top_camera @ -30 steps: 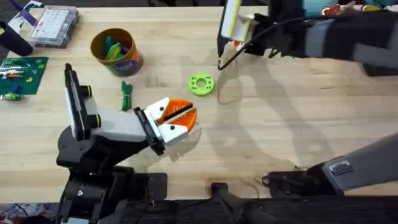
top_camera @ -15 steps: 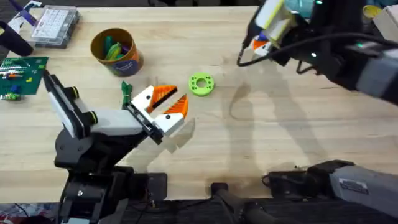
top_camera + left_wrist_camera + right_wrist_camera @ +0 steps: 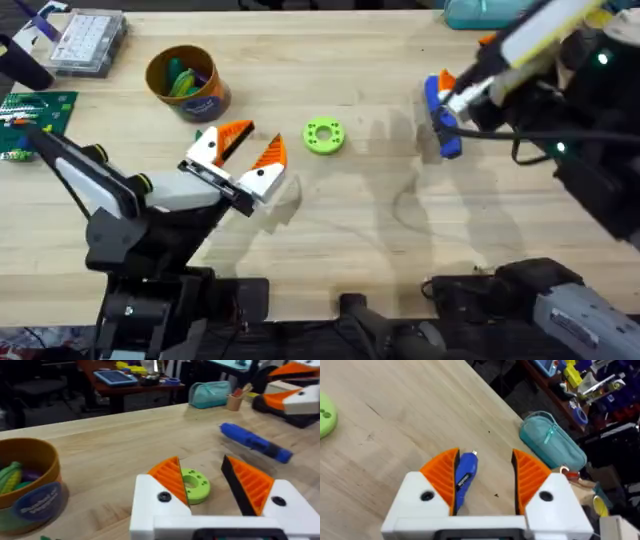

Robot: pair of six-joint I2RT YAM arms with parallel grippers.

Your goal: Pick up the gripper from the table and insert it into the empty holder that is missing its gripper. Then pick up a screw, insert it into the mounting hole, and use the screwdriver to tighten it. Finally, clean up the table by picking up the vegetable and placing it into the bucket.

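From overhead, we take the bucket (image 3: 186, 82) as our landmark. One lime ring (image 3: 323, 137) lies well off to the bucket's right. The left gripper (image 3: 243, 160) hovers between bucket and ring, nearer us, jaws spread and empty. A sliver of dark green shows just beside its far finger, likely the vegetable (image 3: 199, 135), mostly hidden. We count one screwdriver (image 3: 441, 115), far to the right of the bucket beyond the ring, lying on the table by the right gripper (image 3: 450, 97). One clear box (image 3: 88, 40) sits to the bucket's left.

In the left wrist view, the bucket (image 3: 30, 485) already holds several green and yellow pieces. The orange pads (image 3: 170, 477) stand wide apart with the ring (image 3: 194, 485) showing between them and the screwdriver (image 3: 255, 442) farther off.

In the right wrist view, the jaws are spread; the screwdriver (image 3: 465, 477) lies beyond one pad (image 3: 442, 477), not pinched.

We judge the vegetable light, small and somewhat soft: take it across its slender middle, gently. The screwdriver looks rigid and smooth, apt to roll; we would grip the thick blue handle mid-length.
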